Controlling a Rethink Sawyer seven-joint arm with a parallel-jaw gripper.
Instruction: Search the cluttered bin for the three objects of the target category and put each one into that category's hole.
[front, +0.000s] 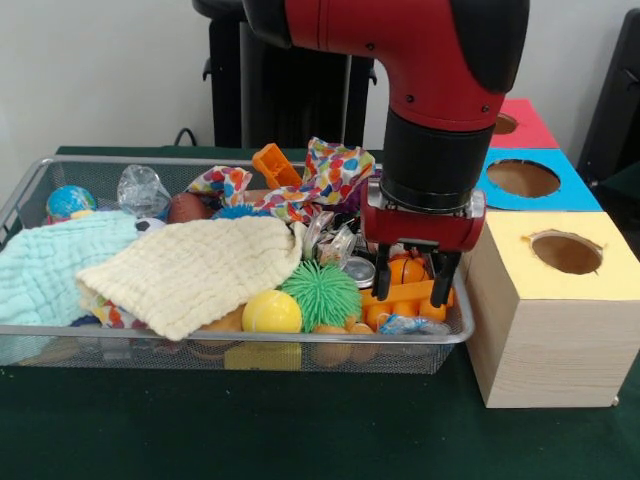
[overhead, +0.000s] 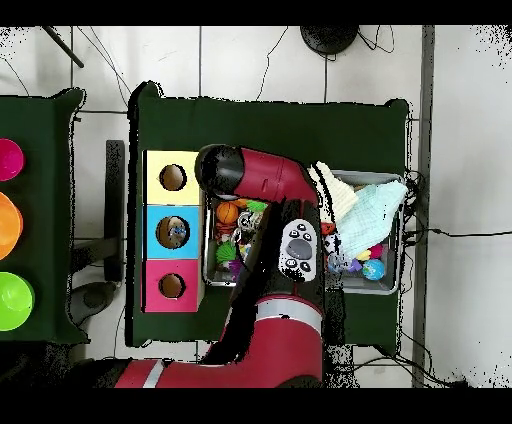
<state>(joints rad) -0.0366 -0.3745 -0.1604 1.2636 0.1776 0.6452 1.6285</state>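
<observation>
The wire mesh bin (front: 452, 335) is full of clutter; it also shows in the overhead view (overhead: 366, 290). My gripper (front: 412, 288) hangs open and empty low over orange toys (front: 405, 300) at the bin's right end, next to the yellow box. One clear plastic wad (front: 143, 190) lies at the back left. A crinkly clear wad (front: 335, 243) sits mid-bin beside the gripper. A wad with blue print (front: 402, 324) lies by the front rim below the gripper. The blue-faced box's hole (front: 523, 178) is behind the yellow box; in the overhead view this hole (overhead: 173, 232) shows something pale inside.
A cream cloth (front: 195, 270) and a mint cloth (front: 50, 265) cover the bin's left half. A green spiky ball (front: 320, 293), yellow ball (front: 271, 313), metal tin (front: 358, 270) and patterned cloth (front: 325, 178) lie around. The yellow box (front: 555, 320) and red box (front: 525, 125) flank the blue one.
</observation>
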